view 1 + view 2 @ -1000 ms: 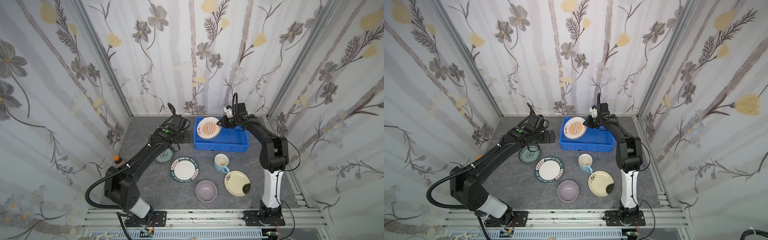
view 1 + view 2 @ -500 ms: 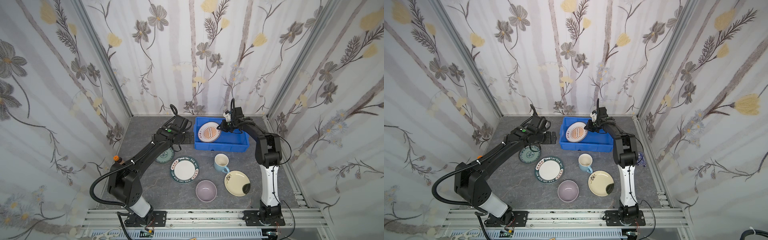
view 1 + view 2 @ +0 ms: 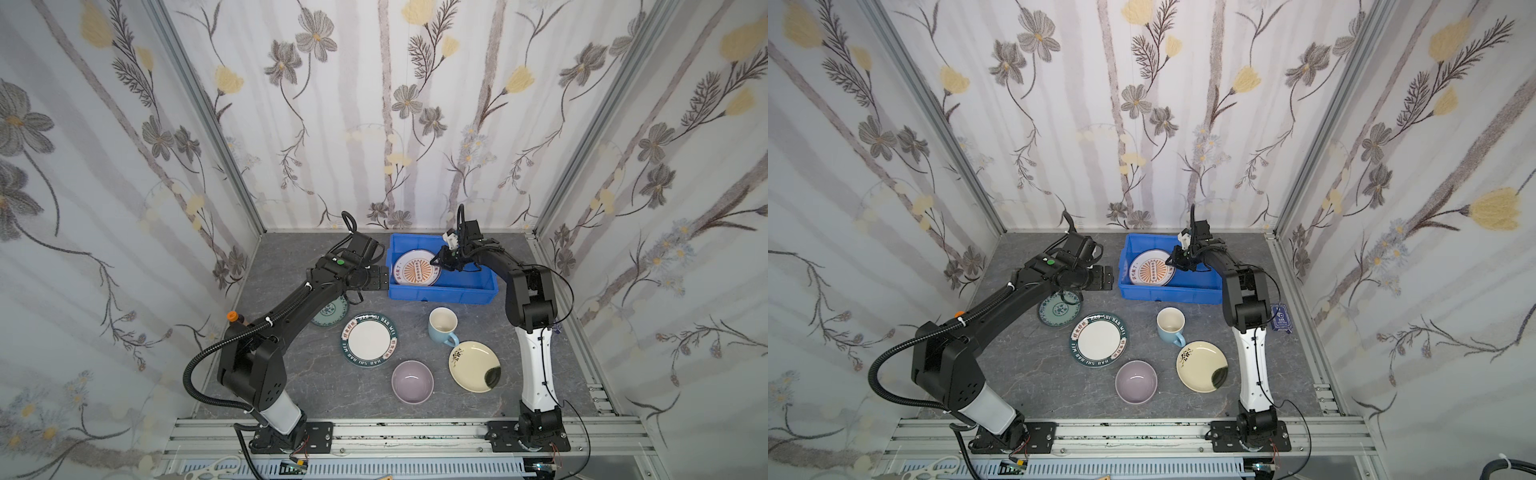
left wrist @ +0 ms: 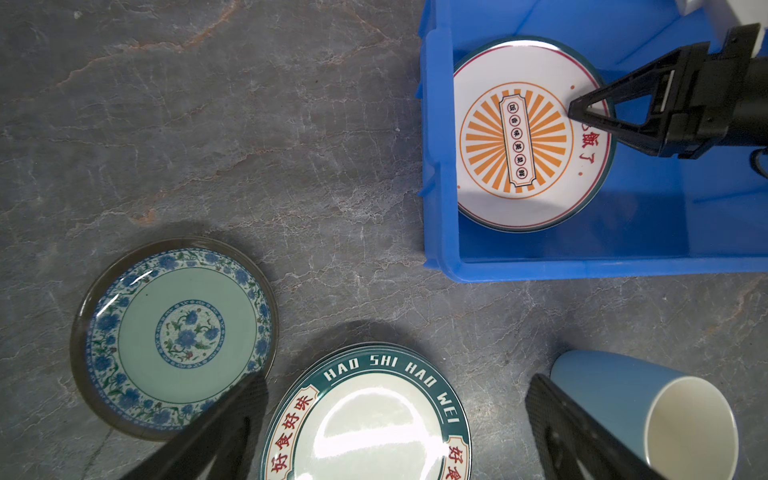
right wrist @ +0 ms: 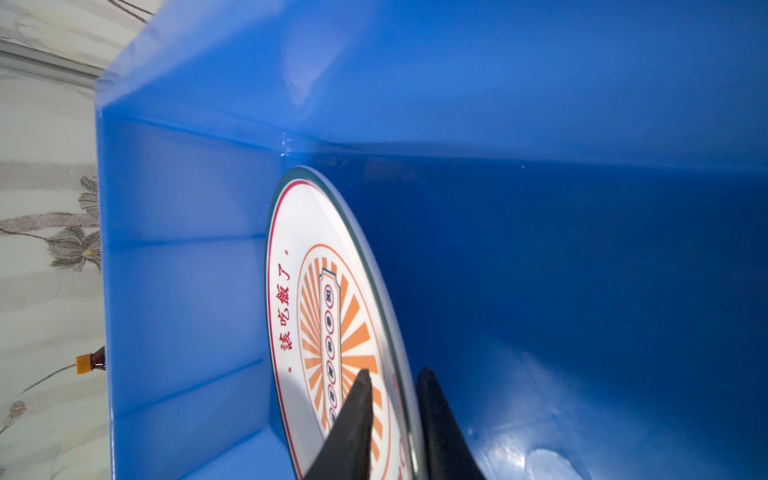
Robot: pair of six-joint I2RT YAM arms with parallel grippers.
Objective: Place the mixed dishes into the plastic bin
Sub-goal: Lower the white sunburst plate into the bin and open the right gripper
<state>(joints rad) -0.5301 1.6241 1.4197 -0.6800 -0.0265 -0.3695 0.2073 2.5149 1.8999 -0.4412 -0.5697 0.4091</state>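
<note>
A white plate with an orange sunburst [image 3: 415, 270] [image 5: 324, 291] lies tilted in the left half of the blue plastic bin [image 3: 442, 293] [image 4: 561, 270]. My right gripper [image 3: 435, 262] [image 5: 395, 372] reaches into the bin, its jaws a little apart on either side of the plate's rim. Just left of the bin, my left gripper [image 3: 380, 278] [image 4: 395, 382] hovers wide open and empty. On the table lie a teal-patterned plate [image 4: 174, 332], a dark-rimmed plate [image 3: 369, 345], a light-blue mug [image 3: 442, 326], a lilac bowl [image 3: 412, 381] and a cream plate [image 3: 473, 365].
A small brown bottle with an orange cap [image 3: 233, 318] stands at the left, behind my left arm. A dark blue packet [image 3: 1281, 319] lies by the right wall. Flowered walls close in three sides, and the metal rail [image 3: 374, 432] runs along the front.
My right gripper has lowered the sunburst plate from above the bin down into it, and its jaws have parted slightly. The left gripper has drifted a little toward the bin.
</note>
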